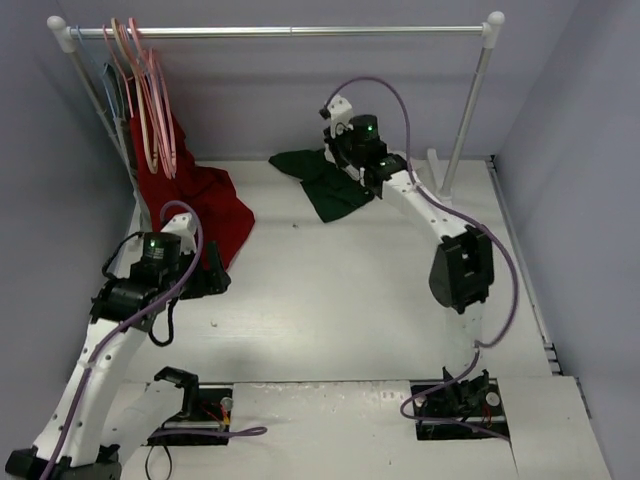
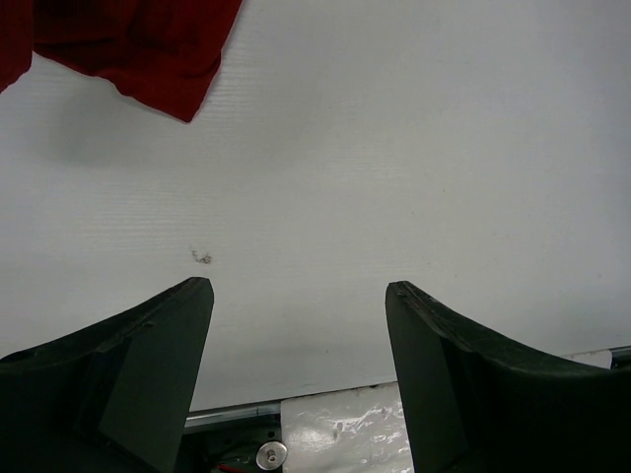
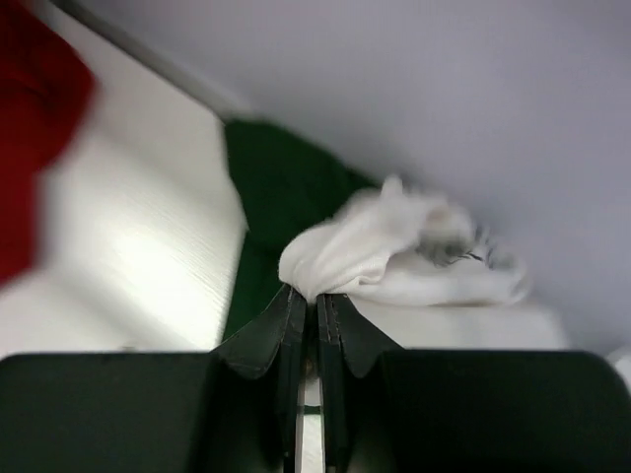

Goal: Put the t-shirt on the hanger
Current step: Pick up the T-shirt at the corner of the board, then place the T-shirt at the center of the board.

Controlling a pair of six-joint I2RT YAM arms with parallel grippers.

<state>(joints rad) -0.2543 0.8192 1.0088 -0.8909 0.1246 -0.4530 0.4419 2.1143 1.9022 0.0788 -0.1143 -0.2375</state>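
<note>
Your right gripper (image 3: 308, 299) is closed: its 2 fingers (image 3: 266, 335) are pressed together, and a fold of white cloth from the t-shirt (image 3: 394, 251) is pinched at their tips. In the right wrist view the white body is bunched into a soft heap just ahead of the fingertips, with some dark print showing on it and a dark green part spread flat behind and below. From above, you see the shirt at the far middle of the table (image 1: 330, 290), close to the back wall and below the rail (image 1: 300, 31), with the right arm stretched out over it and only the green cloth visible beside the wrist. The pink hangers (image 1: 143, 90) hang on the left end of that rail, well apart from the shirt, and none of them touches it. A red garment (image 1: 205, 205) hangs down beside them and spills onto the table. Your left gripper (image 2: 299, 286) is wide open with nothing between its 2 fingers. It sits well above bare white table near the lower edge of the red garment, apart from it.
</note>
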